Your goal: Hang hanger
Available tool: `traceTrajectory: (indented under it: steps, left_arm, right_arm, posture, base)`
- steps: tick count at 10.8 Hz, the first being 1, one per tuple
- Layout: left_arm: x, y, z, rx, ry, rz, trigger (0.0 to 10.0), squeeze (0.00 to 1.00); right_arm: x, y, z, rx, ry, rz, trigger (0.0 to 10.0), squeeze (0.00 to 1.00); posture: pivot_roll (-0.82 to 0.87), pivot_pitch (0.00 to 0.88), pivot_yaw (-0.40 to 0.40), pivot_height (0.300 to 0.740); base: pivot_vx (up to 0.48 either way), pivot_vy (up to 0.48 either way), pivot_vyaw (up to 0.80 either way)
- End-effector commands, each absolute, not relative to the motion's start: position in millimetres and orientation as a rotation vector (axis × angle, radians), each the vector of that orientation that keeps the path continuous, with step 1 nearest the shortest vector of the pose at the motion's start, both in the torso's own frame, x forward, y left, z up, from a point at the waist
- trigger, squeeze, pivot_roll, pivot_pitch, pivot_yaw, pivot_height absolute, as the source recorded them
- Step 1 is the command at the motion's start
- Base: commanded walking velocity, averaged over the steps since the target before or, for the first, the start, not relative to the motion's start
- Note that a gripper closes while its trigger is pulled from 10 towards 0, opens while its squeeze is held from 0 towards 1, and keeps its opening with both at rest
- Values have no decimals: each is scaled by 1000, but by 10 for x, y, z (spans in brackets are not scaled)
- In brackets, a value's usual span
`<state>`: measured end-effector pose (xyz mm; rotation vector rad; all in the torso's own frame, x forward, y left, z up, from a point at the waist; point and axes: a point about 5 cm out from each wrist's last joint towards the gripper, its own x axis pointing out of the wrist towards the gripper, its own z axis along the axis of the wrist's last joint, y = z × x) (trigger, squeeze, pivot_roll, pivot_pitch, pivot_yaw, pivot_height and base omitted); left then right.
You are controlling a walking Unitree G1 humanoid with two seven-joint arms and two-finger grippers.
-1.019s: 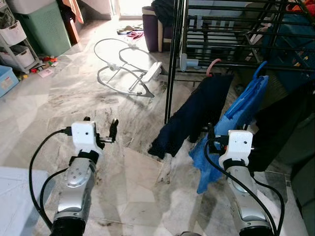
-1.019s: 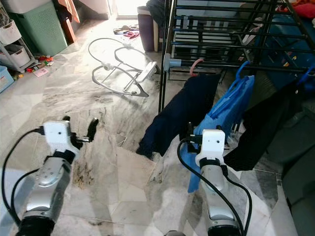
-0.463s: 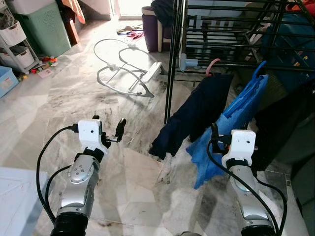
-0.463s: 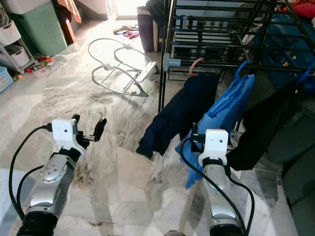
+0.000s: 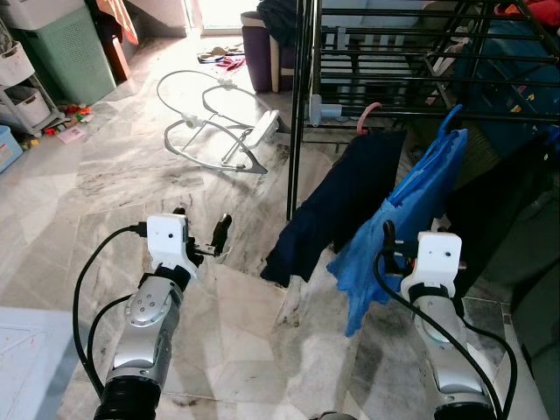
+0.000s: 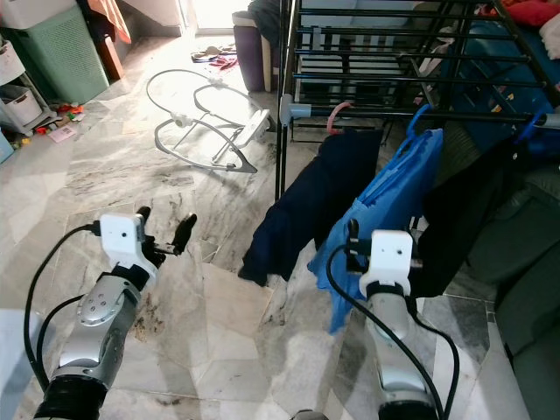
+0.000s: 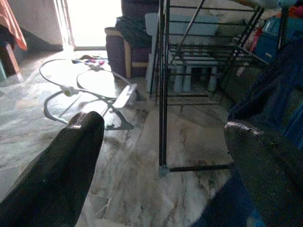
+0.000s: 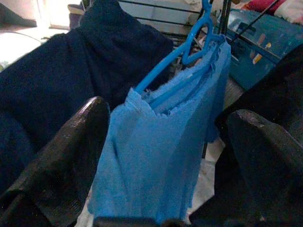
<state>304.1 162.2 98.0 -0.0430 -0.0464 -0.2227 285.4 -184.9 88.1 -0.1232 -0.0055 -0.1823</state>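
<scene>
Right end effector (image 8: 165, 156) advanced, fingers spread short of blue hanger (image 8: 182, 52).

- A black rack (image 6: 289, 105) stands on the marble floor (image 6: 114, 166).
- A blue hanger (image 6: 418, 118) hooks on a rack bar, with a blue cloth (image 6: 385, 210) draped from it.
- A dark garment (image 6: 306, 201) hangs beside it on a pink hanger (image 6: 337, 112); black clothing (image 6: 464, 210) hangs on the other side.
- The right gripper (image 6: 354, 241) is short of the blue cloth; its fingers are hard to make out.
- The left gripper (image 6: 166, 232) is held over the floor with its fingers spread, nothing between them.
- A baby bouncer frame (image 6: 206, 118) lies farther off.
- A green basket (image 6: 66, 48) stands at the far left.
</scene>
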Motion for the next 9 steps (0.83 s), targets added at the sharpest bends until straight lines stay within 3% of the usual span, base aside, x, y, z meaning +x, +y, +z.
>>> traceTrajectory:
  steps: [1, 7, 9]
  left_arm:
    - [3058, 1608, 990, -31, -47, -229, 10000, 0]
    - [3087, 1548, 910, -20, -5, -274, 10000, 0]
    - [3136, 1552, 946, -27, -13, -287, 10000, 0]
  right_arm:
    - [2836, -1852, 892, -124, -6, -189, 10000, 0]
    - [2842, -1877, 899, -135, -3, -210, 10000, 0]
    - [2822, -1902, 893, -141, 0, -221, 10000, 0]
  posture:
    - [-276, 76, 48, 740]
    - [-292, 80, 51, 740]
    - [-305, 83, 54, 740]
  base:
    - [0, 0, 0]
    - [0, 0, 0]
    - [0, 0, -800]
